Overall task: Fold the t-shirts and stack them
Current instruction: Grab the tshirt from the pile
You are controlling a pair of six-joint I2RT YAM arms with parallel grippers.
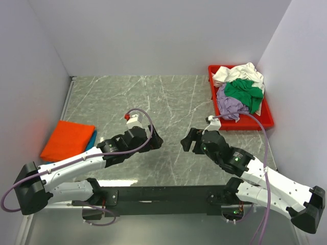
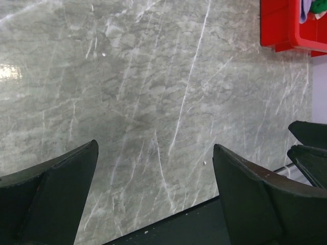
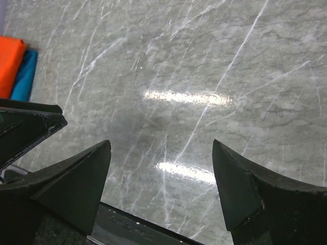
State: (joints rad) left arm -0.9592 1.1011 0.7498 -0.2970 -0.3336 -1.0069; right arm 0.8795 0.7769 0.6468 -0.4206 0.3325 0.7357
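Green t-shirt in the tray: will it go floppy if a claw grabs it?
Probably floppy: the green t-shirt lies crumpled in soft folds, so it would likely droop. It drapes over the lavender t-shirt and against the cream-white t-shirt, so lifting may drag them along.

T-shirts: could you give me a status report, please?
Left tool, right tool open, empty. Orange t-shirt folded on teal one; white, green, lavender heaped in red tray. Nothing between.
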